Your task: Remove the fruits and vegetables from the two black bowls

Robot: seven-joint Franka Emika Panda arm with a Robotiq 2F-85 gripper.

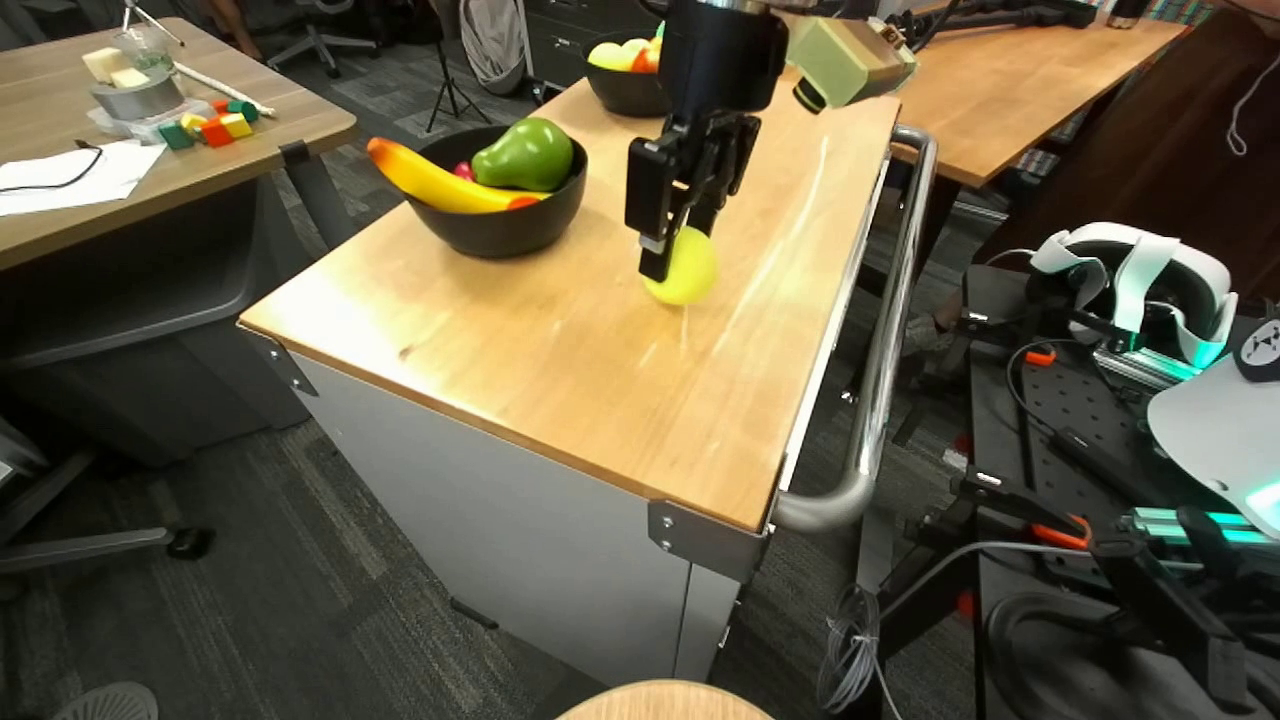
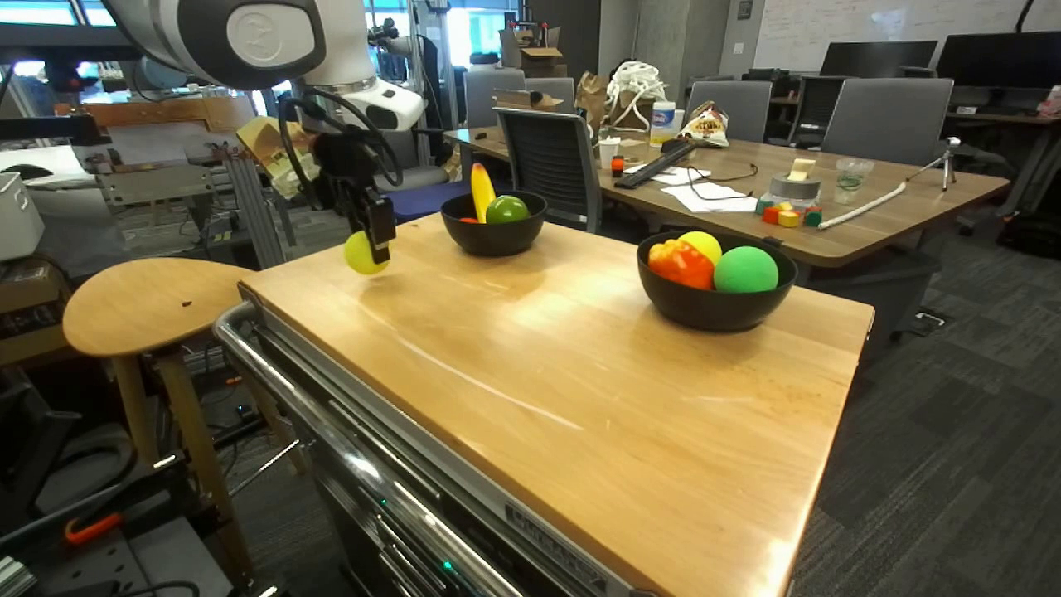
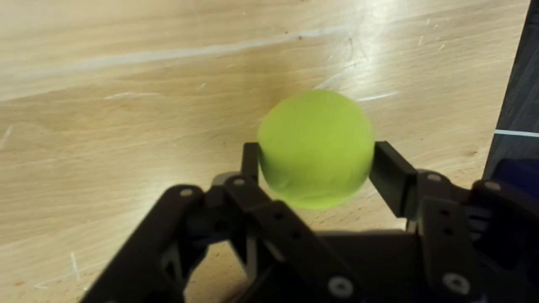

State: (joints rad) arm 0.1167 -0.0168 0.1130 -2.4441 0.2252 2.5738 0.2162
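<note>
Black two-finger gripper (image 3: 314,148) pinches round yellow-green ball (image 1: 692,268) at or just above pale wooden tabletop (image 2: 580,365), outside both round black bowls (image 2: 495,240) (image 2: 704,308); likely a roller, so seat it, release evenly, lift straight.

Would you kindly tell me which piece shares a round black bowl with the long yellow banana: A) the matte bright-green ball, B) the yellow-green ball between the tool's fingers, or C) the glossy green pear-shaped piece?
C: an exterior view shows the green pear-shaped piece and the yellow banana in the same black bowl.
</note>
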